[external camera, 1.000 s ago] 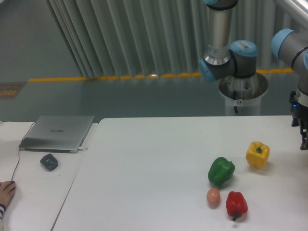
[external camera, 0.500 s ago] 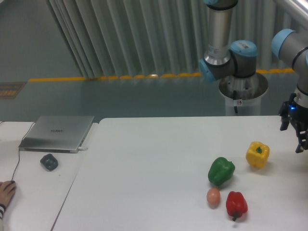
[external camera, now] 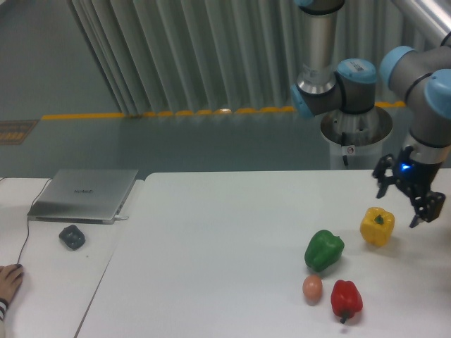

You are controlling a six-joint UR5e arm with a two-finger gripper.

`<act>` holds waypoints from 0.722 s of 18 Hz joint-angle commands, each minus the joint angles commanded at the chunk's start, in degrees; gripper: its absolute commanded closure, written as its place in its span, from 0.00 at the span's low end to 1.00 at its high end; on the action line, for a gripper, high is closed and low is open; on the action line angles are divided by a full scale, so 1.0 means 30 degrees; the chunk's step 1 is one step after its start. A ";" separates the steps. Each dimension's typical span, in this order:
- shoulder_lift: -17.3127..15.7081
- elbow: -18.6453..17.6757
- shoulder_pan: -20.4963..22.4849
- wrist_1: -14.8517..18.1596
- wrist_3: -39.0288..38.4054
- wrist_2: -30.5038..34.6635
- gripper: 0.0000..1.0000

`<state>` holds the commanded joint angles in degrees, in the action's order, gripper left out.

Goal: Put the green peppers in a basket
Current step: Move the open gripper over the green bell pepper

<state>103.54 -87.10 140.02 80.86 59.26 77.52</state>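
The green pepper (external camera: 324, 250) is glossy and dark green and lies on the white table (external camera: 211, 239) at the right. My gripper (external camera: 400, 203) hangs open and empty above the table's right side. It is just above and to the right of the yellow pepper (external camera: 377, 225), and up and to the right of the green pepper, apart from both. No basket shows in this view.
A red pepper (external camera: 346, 298) and an egg (external camera: 312, 287) lie just in front of the green pepper. A closed laptop (external camera: 84, 194) and a dark mouse (external camera: 72, 236) sit on the left desk. A person's hand (external camera: 8, 280) is at the left edge.
My gripper has come in from the right edge, moving left over the table to just above the yellow pepper. The peppers and the egg have not moved.
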 joint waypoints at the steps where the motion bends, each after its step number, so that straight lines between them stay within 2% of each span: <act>1: 0.0000 0.0001 -0.0235 -0.0233 -0.0907 0.0000 0.00; 5: 0.0349 -0.0204 -0.1728 -0.1871 -0.5274 0.0175 0.00; 7: 0.0555 -0.0234 -0.2227 -0.2314 -0.5515 0.0815 0.00; 11: 0.1492 -0.0234 -0.4422 -0.3190 -0.5574 0.4417 0.00; 13: 0.1786 -0.0234 -0.4777 -0.3574 -0.5545 0.4921 0.00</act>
<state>108.89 -87.80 125.69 70.14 42.63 92.28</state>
